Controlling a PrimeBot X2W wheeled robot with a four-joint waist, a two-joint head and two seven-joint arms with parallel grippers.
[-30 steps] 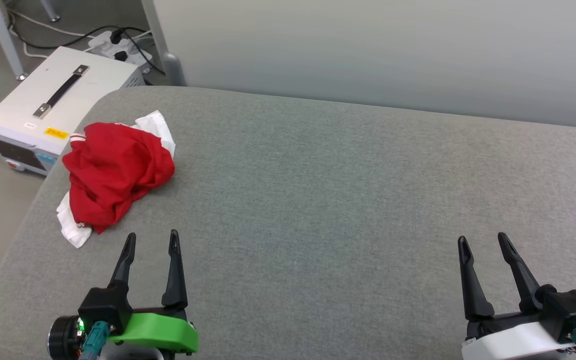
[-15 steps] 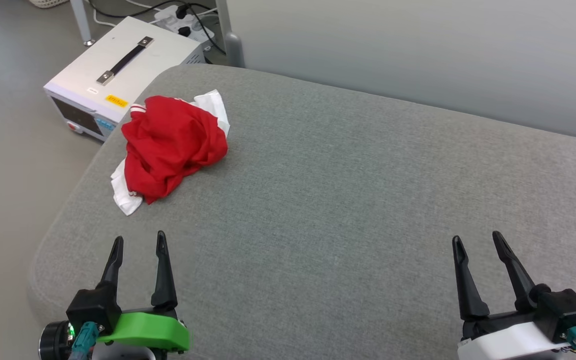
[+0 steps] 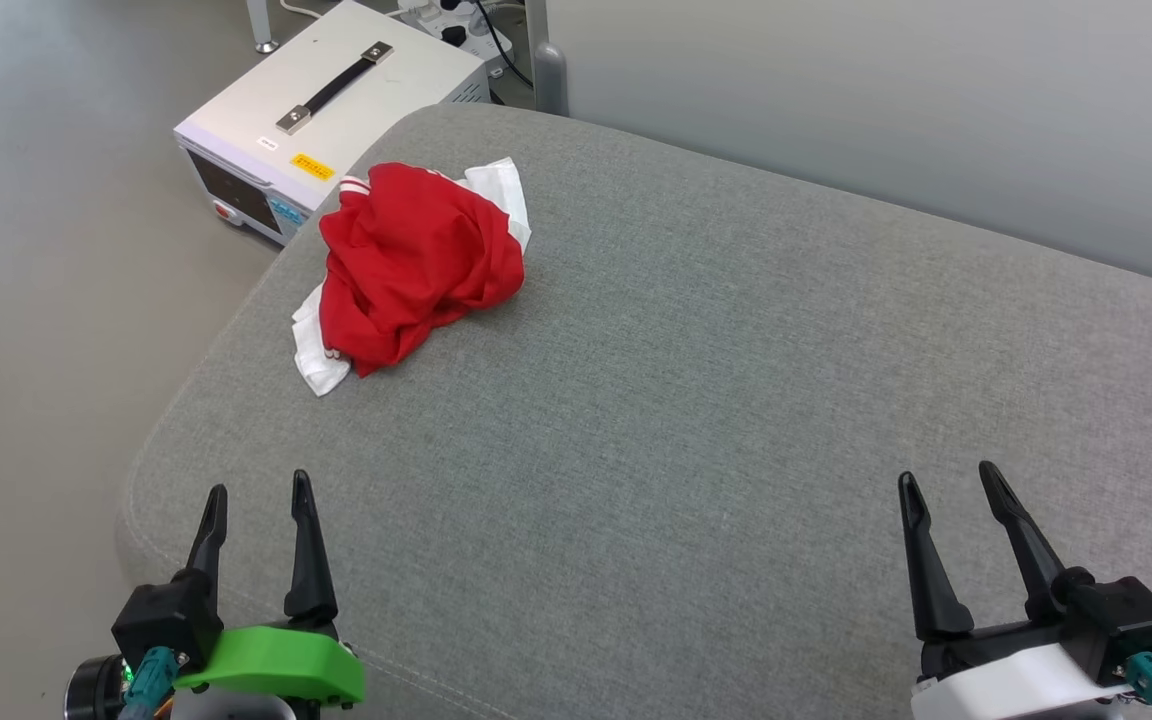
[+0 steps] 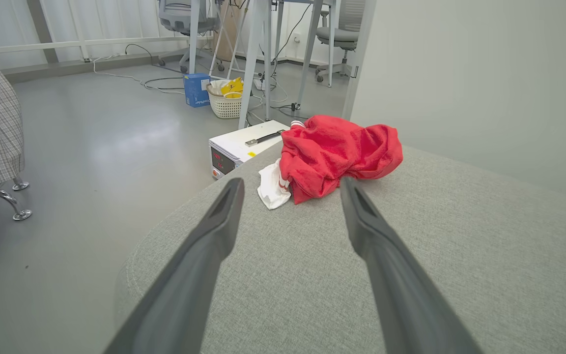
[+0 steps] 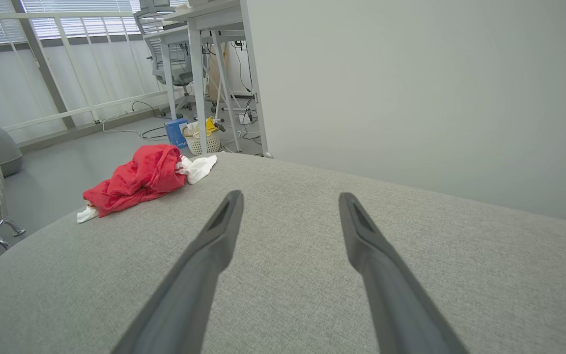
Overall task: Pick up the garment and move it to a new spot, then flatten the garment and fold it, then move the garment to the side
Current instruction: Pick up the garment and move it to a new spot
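The garment [image 3: 416, 262] lies crumpled in a red heap with white sleeve cloth sticking out, near the far left corner of the grey cushioned surface [image 3: 696, 420]. It also appears ahead in the left wrist view as the garment [image 4: 337, 152] and far left in the right wrist view as the garment [image 5: 138, 178]. My left gripper [image 3: 258, 491] hovers open over the near left edge, well short of the cloth. My right gripper [image 3: 948, 484] stands open at the near right, far from it. Both hold nothing.
A white box-shaped device with a black handle [image 3: 331, 95] stands on the floor just beyond the surface's left corner, with a power strip and cables behind. A pale wall panel [image 3: 886, 110] runs along the far edge. Floor drops off left; desks, a basket [image 4: 226, 101] and chairs stand further off.
The head camera has turned left, so the whole scene has shifted right and up in view. The garment lies as before, and both grippers stay open.
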